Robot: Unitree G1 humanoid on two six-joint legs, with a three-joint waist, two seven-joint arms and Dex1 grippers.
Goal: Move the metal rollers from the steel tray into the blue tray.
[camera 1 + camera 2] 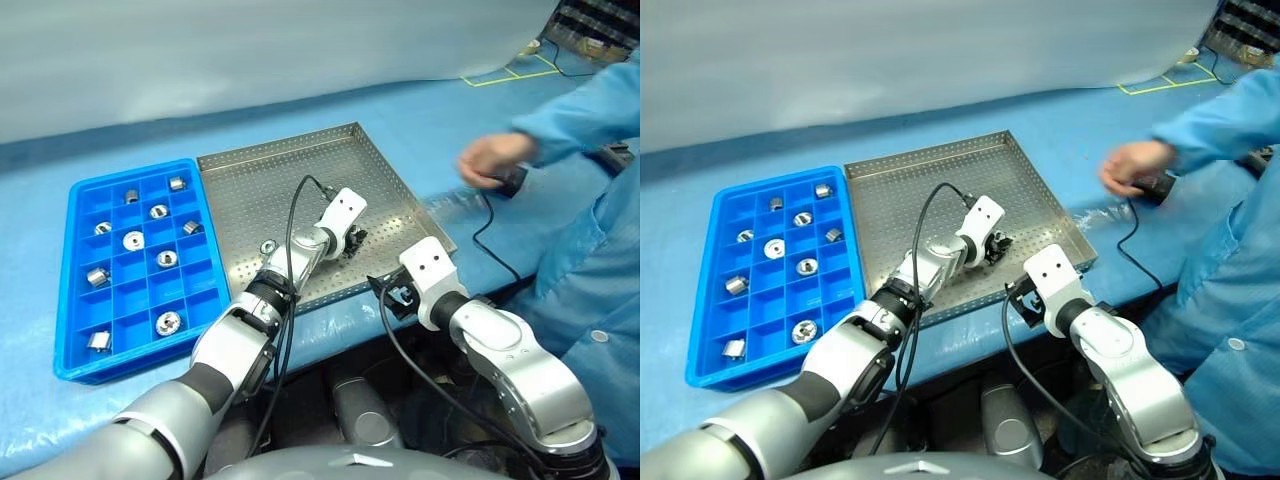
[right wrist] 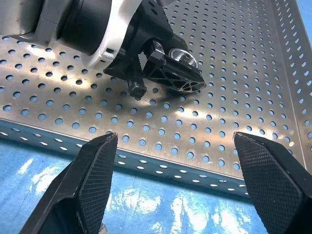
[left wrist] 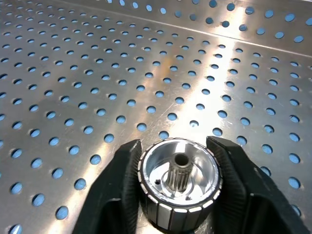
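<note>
We see the left gripper [image 3: 179,195] down on the perforated floor of the steel tray [image 1: 250,190], its two black fingers [image 3: 117,195] clenched on either side of one metal roller [image 3: 179,181] that stands on end between them. The right gripper [image 2: 175,185] hangs with its fingers [image 2: 83,190] spread wide and nothing between them, just outside the tray's near rim. More rollers [image 1: 133,240] lie in the blue tray's [image 1: 75,300] compartments, beside the steel tray on the worktop [image 1: 430,130].
</note>
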